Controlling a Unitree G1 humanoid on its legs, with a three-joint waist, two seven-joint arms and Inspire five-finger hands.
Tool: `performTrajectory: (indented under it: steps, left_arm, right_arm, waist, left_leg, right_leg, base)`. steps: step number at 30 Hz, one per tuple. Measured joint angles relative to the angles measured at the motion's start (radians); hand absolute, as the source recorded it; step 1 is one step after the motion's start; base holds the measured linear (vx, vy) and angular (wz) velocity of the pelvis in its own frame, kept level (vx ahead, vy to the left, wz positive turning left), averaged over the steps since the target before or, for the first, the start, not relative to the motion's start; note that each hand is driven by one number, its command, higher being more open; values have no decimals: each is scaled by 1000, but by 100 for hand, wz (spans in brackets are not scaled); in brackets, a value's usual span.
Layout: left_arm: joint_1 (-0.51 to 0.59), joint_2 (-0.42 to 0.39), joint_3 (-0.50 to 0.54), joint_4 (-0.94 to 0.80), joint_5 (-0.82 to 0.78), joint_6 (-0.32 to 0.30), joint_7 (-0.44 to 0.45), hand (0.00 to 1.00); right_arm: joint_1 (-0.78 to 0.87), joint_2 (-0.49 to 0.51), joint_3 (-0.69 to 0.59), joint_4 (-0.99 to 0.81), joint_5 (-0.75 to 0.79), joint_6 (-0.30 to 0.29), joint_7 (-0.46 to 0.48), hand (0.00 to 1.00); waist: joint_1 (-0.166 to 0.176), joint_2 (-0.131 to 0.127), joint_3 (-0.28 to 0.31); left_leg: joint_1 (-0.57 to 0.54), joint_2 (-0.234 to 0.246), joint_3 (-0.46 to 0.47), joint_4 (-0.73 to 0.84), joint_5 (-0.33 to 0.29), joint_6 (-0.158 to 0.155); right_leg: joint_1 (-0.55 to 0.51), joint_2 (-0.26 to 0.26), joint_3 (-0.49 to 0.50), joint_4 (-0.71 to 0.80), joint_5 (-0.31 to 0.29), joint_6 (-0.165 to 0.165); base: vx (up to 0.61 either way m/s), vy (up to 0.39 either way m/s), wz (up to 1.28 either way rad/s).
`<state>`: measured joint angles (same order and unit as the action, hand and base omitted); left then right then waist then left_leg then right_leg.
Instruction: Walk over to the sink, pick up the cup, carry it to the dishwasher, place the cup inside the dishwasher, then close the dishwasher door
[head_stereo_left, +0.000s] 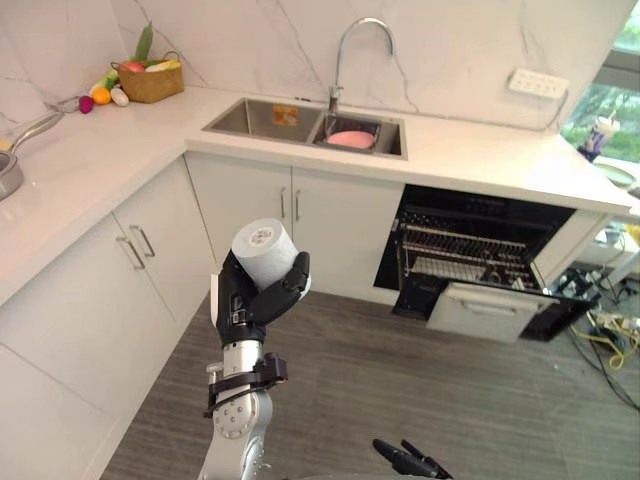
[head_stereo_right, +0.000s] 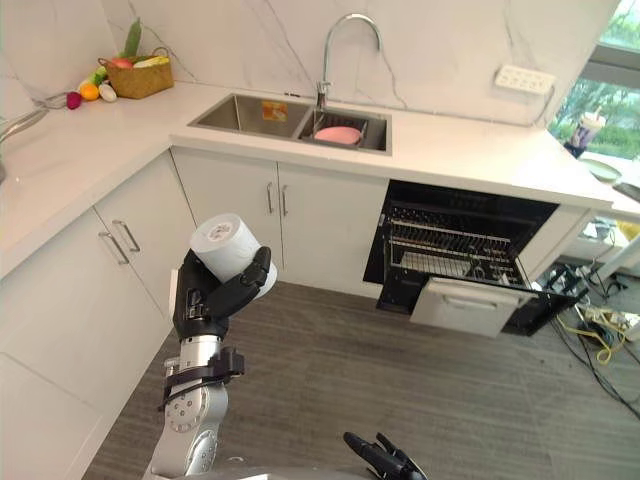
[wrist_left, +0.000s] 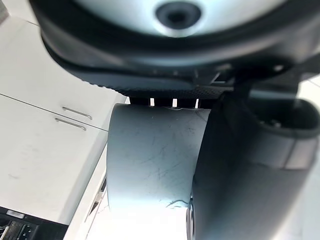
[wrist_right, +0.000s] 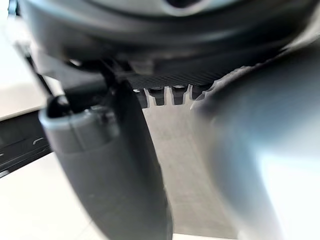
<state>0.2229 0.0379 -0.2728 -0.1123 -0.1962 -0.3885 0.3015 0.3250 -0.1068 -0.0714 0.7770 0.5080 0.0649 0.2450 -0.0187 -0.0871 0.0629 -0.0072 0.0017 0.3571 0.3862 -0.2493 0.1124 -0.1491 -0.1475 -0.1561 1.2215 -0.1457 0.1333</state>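
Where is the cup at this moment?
In the eye views the white cup is gripped in the left hand, raised over the floor before the cabinets, left of the open dishwasher.

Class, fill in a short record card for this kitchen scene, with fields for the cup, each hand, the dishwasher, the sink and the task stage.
cup: white, upside down, held up over the floor
left hand: curled round the cup
right hand: low, fingers relaxed, holding nothing
dishwasher: open, rack visible, to the right of the sink
sink: in the counter, pink item in its right basin
task stage: cup not yet in the dishwasher
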Motion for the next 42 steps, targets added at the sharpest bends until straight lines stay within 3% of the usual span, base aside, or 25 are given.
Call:
performTrajectory:
  steps: [3,4,6,7,8,10,11,12,14,15,17,19,20,21,22,23,25,26,28,30,32,33,35,38,42]
  left_arm:
    - [-18,15,-54,1,0,-1,31,0]
    - [-29,27,-69,1,0,-4,37,0]
    - [-38,27,-71,3,1,-4,51,0]
    - [-59,19,-81,26,2,-4,58,0]
    - [-62,7,-103,34,1,9,63,0]
    - [-75,2,-142,27,6,8,59,0]
    - [-78,5,-147,27,26,7,57,0]
    - [-76,9,-145,27,31,7,61,0]
    - [-70,38,-149,30,33,12,66,0]
    - [-70,35,-149,30,34,12,67,0]
    - [-69,29,-152,29,39,11,71,0]
    - [-69,12,-145,14,39,11,83,0]
    - [-69,3,-139,0,39,11,88,0]
    - [-68,-13,-120,-44,38,9,89,0]
    - [-68,-17,-100,-89,37,-7,85,0]
    - [-68,-15,-90,-113,36,-18,80,0]
    - [-66,-10,-42,-167,18,-78,40,0]
    - [-64,-9,-32,-171,18,-92,34,0]
    - [-45,-8,-6,-169,18,-107,23,0]
    - [-17,-6,4,-161,20,-107,24,0]
    - [23,-7,4,-139,20,-106,48,0]
    - [30,-6,3,-130,20,-107,54,0]
    - [38,-5,10,-116,21,-104,93,0]
    - [13,7,9,-116,21,-104,100,0]
    - [-47,25,-14,-116,23,-104,77,0]
  right_arm:
    - [0,1,22,-61,20,-10,-44,100]
    - [0,16,35,-96,38,-10,-80,100]
    - [4,19,59,-136,44,-8,-114,100]
    - [2,10,75,-156,44,-11,-143,100]
    - [-11,-2,75,-153,43,-7,-164,100]
    - [-33,-4,58,-159,38,-6,-186,100]
    - [-55,13,63,-160,32,-2,-197,100]
    - [-63,21,69,-165,25,-2,-204,100]
    - [-51,46,81,-218,17,-6,-235,100]
    - [-45,48,80,-232,18,-7,-251,100]
    - [-32,50,81,-274,17,-10,-290,100]
    - [22,59,61,-384,7,-41,-327,100]
    - [37,64,41,-411,0,-59,-318,100]
    - [65,68,-6,-452,-2,-120,-279,100]
    - [85,66,-64,-472,0,-204,-221,100]
    - [94,67,-96,-486,3,-238,-196,100]
    - [97,46,-199,-536,47,-358,-124,100]
    - [94,31,-213,-552,59,-378,-113,100]
    - [67,-18,-232,-596,74,-422,-82,100]
    - [40,-32,-225,-648,51,-443,-78,100]
    - [24,-28,-182,-726,17,-447,-77,100]
    - [27,-20,-167,-741,10,-448,-73,100]
    - [52,7,-117,-819,0,-443,-47,100]
    - [36,9,-128,-936,2,-440,-16,100]
    - [40,33,-168,-950,11,-418,-11,100]
  waist:
    - [-1,10,6]
    - [0,15,11]
    - [1,1,10]
    - [-4,3,20]
    - [-13,57,21]
    - [-22,103,29]
    - [-13,95,34]
    - [-7,85,43]
    - [-8,56,58]
    - [-9,57,60]
    - [-10,59,62]
    - [-10,73,73]
    - [-7,82,77]
    - [1,98,82]
    - [11,105,80]
    - [10,111,76]
    - [13,106,70]
    - [16,105,69]
    - [15,96,58]
    - [3,86,51]
    - [1,82,38]
    - [1,84,27]
    - [-6,57,10]
    - [-26,36,-6]
    - [-51,35,-24]
  left_leg:
    - [95,54,-10,-74,18,-38]
    - [117,85,-4,-63,15,-59]
    - [137,82,10,-31,4,-81]
    - [167,60,7,2,-38,-110]
    - [178,87,8,0,-63,-121]
    - [203,110,29,-67,-91,-127]
    - [236,119,72,-142,-83,-155]
    - [249,122,97,-162,-76,-157]
    - [269,133,116,-155,-87,-166]
    - [269,138,116,-141,-90,-167]
    - [261,157,115,-50,-88,-167]
    - [186,242,98,284,-58,-152]
    - [147,276,82,404,-17,-131]
    - [46,330,24,624,146,-92]
    - [-53,357,-47,790,217,-101]
    - [-99,361,-70,840,198,-109]
    - [-195,339,-87,785,87,-118]
    - [-199,327,-82,725,57,-121]
    - [-173,255,-75,413,-12,-134]
    - [-142,166,-147,124,-11,-140]
    - [-78,86,-232,-75,139,-159]
    - [-61,79,-211,-83,155,-149]
    - [-39,73,-140,-37,101,-129]
    - [5,39,-106,-66,80,-108]
    - [71,11,-103,-172,80,-104]
  right_leg:
    - [-61,-8,-47,-228,-72,-14]
    - [-55,45,-50,-485,-89,-30]
    - [-8,93,-19,-825,41,-94]
    - [11,90,-11,-905,143,-173]
    - [27,122,-11,-929,144,-168]
    - [16,164,-33,-953,143,-169]
    - [-12,167,-101,-948,131,-146]
    - [-12,160,-145,-948,103,-127]
    - [-3,157,-199,-927,78,-217]
    - [-2,160,-197,-918,73,-230]
    - [13,169,-180,-899,46,-236]
    - [69,188,-150,-885,5,-229]
    - [86,198,-139,-881,-5,-230]
    - [113,219,-107,-868,-32,-246]
    - [132,235,-72,-867,-46,-250]
    - [136,240,-57,-866,-53,-253]
    - [164,234,20,-872,-66,-253]
    - [170,230,45,-873,-68,-249]
    - [185,205,130,-875,-83,-225]
    - [192,173,199,-869,-97,-192]
    - [196,141,306,-860,-128,-133]
    - [201,133,326,-862,-135,-121]
    - [235,91,331,-922,-122,-91]
    - [256,46,344,-973,-94,-57]
    - [202,40,329,-858,-97,-49]
  base:
    - [399,23,19]
    - [462,-69,-18]
    - [391,-128,-40]
    - [425,-145,-48]
    - [389,-119,-38]
    - [172,-7,-31]
    - [121,-67,-64]
    - [100,-98,-80]
    - [127,-101,-55]
    - [149,-67,-34]
    - [159,-31,-26]
    - [178,-18,-36]
    - [174,5,-58]
    - [264,99,-80]
    - [228,100,-84]
    - [226,130,-86]
    - [239,150,-93]
    - [235,174,-96]
    - [230,242,-106]
    - [273,314,-102]
    - [348,413,-120]
    - [349,417,-107]
    - [250,298,-86]
    - [157,202,-66]
    - [59,114,-25]
